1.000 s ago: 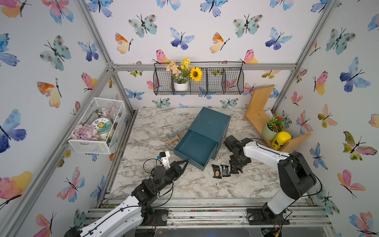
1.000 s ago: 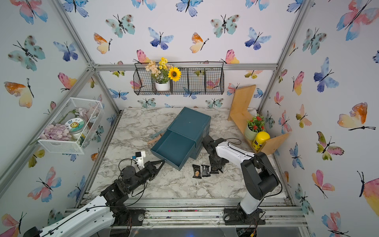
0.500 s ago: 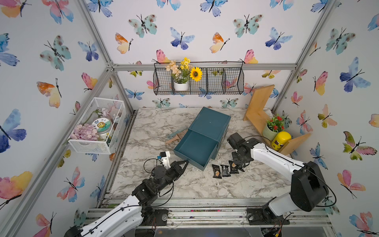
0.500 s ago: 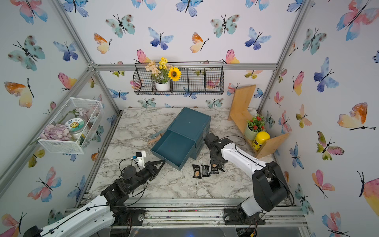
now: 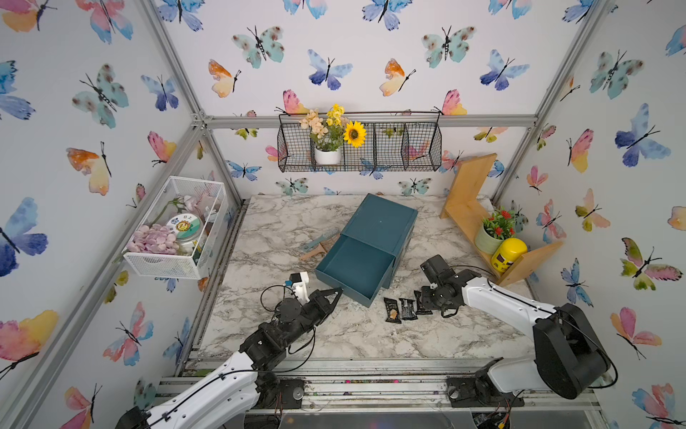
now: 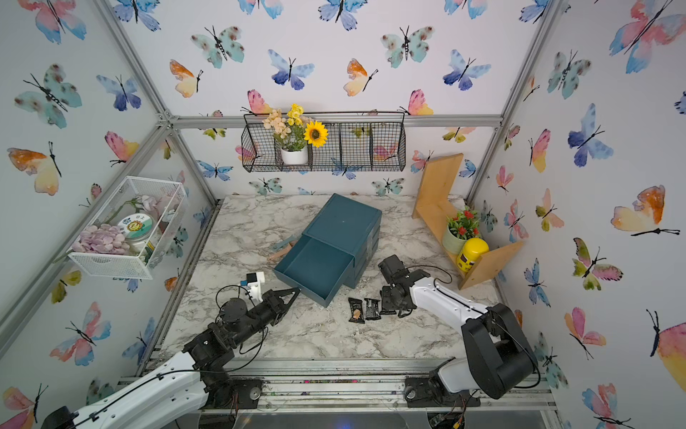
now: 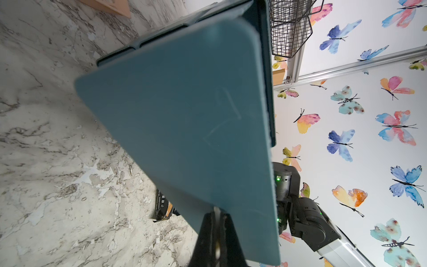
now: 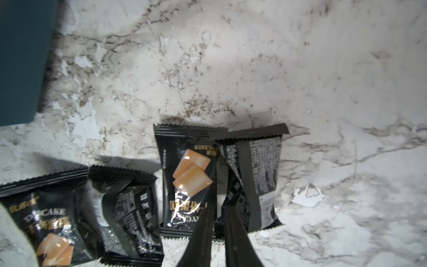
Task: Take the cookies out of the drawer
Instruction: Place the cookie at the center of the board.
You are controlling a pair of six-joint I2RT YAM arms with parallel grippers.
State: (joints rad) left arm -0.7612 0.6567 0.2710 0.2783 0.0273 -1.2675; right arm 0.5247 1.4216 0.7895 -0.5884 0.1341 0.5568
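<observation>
Shows the cookies in a row on the counter beside the open drawer, long axes in line with the nearer right claw right above, narrowly parted, grip unclear, with the left claw pressed together at the middle of the drawer's front edge.

White links, black joints, thin cables
</observation>
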